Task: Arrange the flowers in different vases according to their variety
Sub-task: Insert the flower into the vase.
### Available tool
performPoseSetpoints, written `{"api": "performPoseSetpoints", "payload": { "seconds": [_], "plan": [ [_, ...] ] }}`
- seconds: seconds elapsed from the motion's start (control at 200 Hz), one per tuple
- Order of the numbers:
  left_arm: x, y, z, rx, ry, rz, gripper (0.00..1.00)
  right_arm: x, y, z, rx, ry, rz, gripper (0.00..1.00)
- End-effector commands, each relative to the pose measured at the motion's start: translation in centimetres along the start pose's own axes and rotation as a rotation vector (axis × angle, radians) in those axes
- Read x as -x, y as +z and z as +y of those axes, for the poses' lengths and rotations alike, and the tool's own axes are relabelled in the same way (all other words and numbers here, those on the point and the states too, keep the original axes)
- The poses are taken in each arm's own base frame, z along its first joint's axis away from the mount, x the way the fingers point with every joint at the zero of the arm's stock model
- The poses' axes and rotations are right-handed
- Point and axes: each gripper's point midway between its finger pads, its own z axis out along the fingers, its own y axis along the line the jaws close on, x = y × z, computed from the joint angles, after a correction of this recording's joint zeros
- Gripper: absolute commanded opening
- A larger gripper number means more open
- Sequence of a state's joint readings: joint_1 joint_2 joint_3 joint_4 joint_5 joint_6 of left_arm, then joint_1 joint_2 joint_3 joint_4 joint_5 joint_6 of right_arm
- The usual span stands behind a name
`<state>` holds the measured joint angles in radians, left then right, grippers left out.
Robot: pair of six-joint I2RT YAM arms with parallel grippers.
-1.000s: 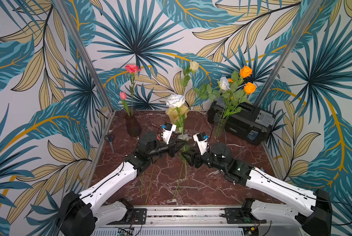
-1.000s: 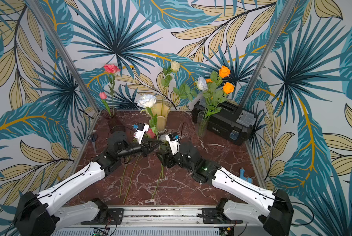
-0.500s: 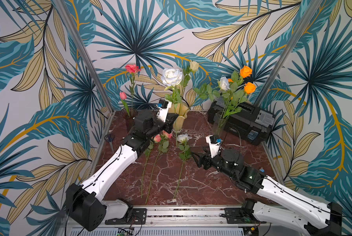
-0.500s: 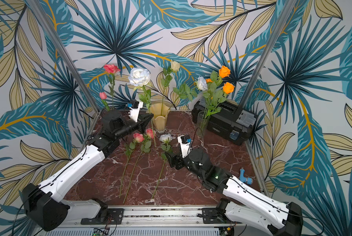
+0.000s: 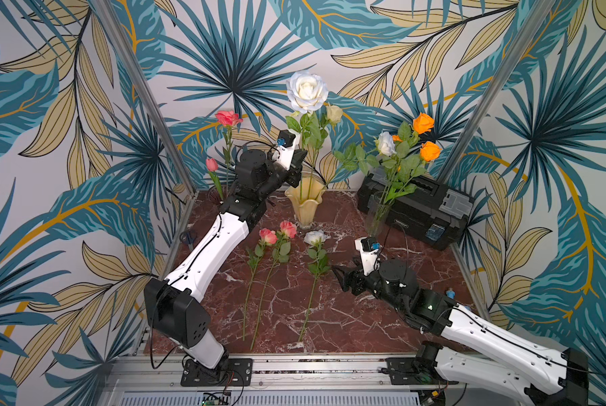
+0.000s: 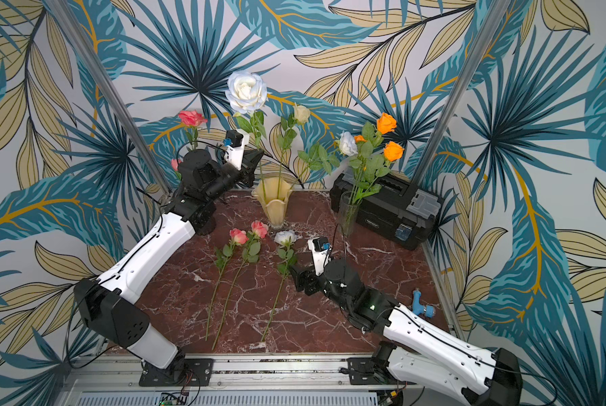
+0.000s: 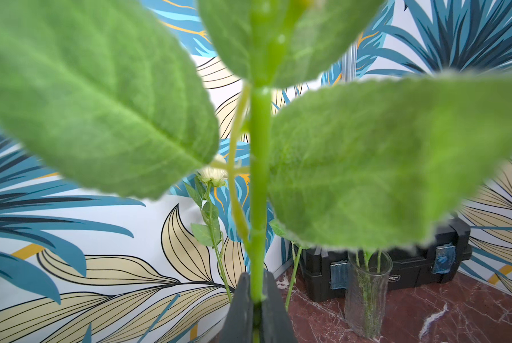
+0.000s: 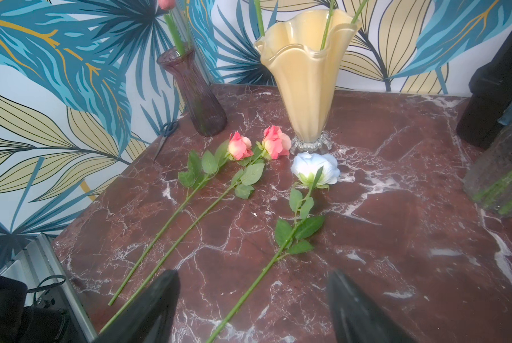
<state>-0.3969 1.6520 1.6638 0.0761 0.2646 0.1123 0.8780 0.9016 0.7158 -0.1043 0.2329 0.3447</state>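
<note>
White rose (image 5: 307,92): the big head is now high above the cream vase (image 5: 307,211); a second ago it was held lower, in front of the vase and beyond both grippers. The stem hangs upright and its lower end runs into the vase mouth in both top views. Whether it reaches the bottom is hidden.
Left gripper (image 5: 301,159): clenched on that stem just under the leaves. The left wrist view shows green stem pinched tight between the dark jaws.
Right gripper (image 5: 340,277): jaws spread, nothing between them. It has pulled back from the middle and hovers well above the marble table (image 5: 347,316), beside the stem of the pale rose (image 5: 315,238).
Change read: the left arm alone now carries the flower, and the right looks free for the next pick.
Cream bud (image 5: 334,113): already standing in the cream vase, so white is joining white.
Purple vase (image 8: 201,101): holds a pink rose (image 5: 227,117) and a pink bud (image 5: 211,164).
Clear vase (image 5: 377,218): holds orange roses (image 5: 424,123), with one white head (image 5: 386,143) among them, possibly a misfit.
Still lying flat: two pink roses (image 5: 268,236) and the pale rose, heads toward the cream vase.
Next, by judgement: lower until the stem seats, then let go.
Risk: the heavy head may lean out or rock the vase.
</note>
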Motion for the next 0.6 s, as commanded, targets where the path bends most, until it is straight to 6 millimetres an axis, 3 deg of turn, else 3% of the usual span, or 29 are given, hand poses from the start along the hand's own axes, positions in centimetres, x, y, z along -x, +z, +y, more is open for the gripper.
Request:
{"api": "performPoseSetpoints", "payload": {
  "seconds": [0.0, 0.195, 0.416, 0.476, 0.596],
  "plan": [
    [1.4, 1.1, 1.1, 0.032, 0.046, -0.068, 0.0, -1.3, 0.1, -0.7, -0.027, -0.002, 0.024, 0.82],
    [-2.7, 3.1, 1.3, 0.031, 0.019, -0.04, 0.0, -1.5, 0.2, -0.8, -0.032, 0.005, 0.027, 0.82],
    [-6.5, 2.9, 1.7, 0.077, -0.019, -0.007, 0.0, -1.5, -0.1, -1.0, -0.038, 0.009, 0.032, 0.82],
    [-7.4, 2.8, 1.8, 0.087, -0.021, 0.011, 0.1, -1.5, -0.1, -0.9, -0.036, 0.009, 0.034, 0.82],
    [-8.5, 2.4, 1.7, 0.097, -0.027, 0.037, 0.5, -1.6, 0.0, -1.0, -0.038, 0.011, 0.037, 0.82]
  ]
}}
